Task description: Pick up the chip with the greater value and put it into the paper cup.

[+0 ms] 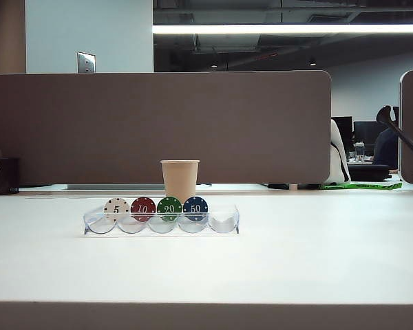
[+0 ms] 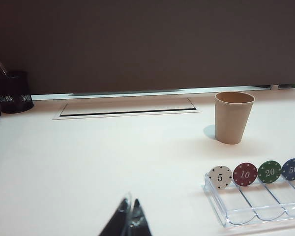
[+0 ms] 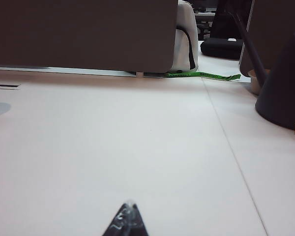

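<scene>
Though closed, end effectors [image 2: 129, 216] [image 3: 127, 219] over table [image 2: 88, 162]

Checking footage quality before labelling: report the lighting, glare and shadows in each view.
Exterior view: bright ceiling strip light blows out; numbers on the small round blue poker chip stay readable. Left wrist view: even light, tan tapered paper cup casts a faint shadow; shut left pincer is blurred. Right wrist view: white tabletop slightly washed out, shut right pincer blurred.

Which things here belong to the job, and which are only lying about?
Job:
- blue 50 chip
- paper cup

Lying about:
- white 5 chip
- red 10 chip
- green 20 chip
- clear chip tray
- black mesh pot
</scene>
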`<move>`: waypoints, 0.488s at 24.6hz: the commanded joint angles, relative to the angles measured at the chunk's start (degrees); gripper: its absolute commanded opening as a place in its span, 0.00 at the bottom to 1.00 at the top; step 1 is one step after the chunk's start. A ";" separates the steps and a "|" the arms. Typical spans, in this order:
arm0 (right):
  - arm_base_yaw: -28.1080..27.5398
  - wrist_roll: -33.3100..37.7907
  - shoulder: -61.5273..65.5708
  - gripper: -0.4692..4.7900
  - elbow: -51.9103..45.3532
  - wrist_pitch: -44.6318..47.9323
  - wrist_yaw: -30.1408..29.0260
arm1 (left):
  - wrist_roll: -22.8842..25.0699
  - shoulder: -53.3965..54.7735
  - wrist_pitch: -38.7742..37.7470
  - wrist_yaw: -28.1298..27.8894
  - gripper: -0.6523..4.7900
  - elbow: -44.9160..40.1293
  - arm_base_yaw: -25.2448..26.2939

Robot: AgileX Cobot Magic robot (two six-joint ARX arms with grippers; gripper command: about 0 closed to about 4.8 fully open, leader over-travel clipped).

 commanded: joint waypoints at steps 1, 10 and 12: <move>0.09 0.07 -0.04 0.09 -0.07 0.74 -0.04 | -0.17 0.04 0.57 0.22 0.11 0.17 0.02; 0.09 0.07 -0.04 0.09 -0.07 0.72 0.02 | -0.15 0.04 0.59 0.20 0.11 0.17 0.02; 0.07 0.07 -0.04 0.09 -0.07 0.76 0.35 | -0.15 0.04 0.59 0.15 0.11 0.17 0.02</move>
